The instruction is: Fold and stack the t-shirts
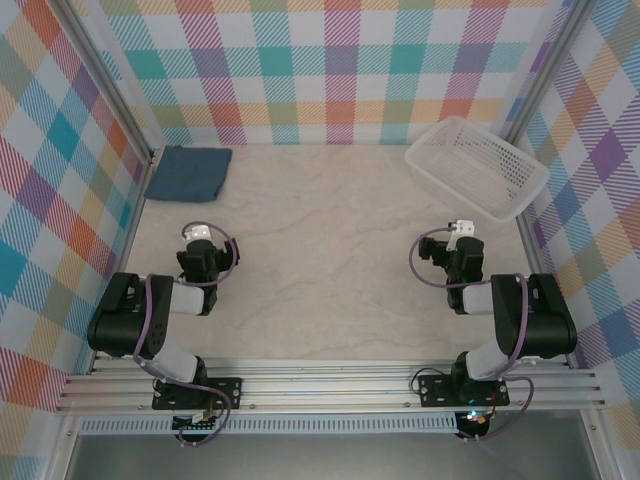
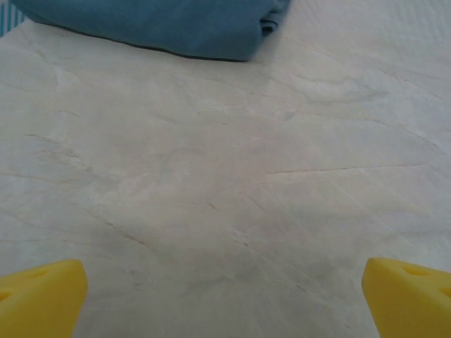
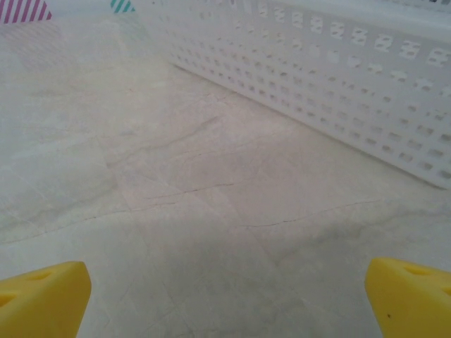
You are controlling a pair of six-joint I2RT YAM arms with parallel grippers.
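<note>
The blue t-shirt [image 1: 188, 172] is lying folded into a small bundle on the pale table [image 1: 320, 290]. It is far to the left of the white mesh basket [image 1: 478, 166], at the same depth and well apart from it. The right gripper [image 1: 460, 232] is hanging on the near side of the basket, close to it but not touching. Its yellow fingers [image 3: 42, 299] are standing spread wide, with bare table between them and nothing pinched. The left gripper [image 1: 201, 235] is hanging far to the left of the basket, on the near side of the t-shirt and apart from it. Its fingers [image 2: 42, 296] are also spread wide and are gripping nothing.
</note>
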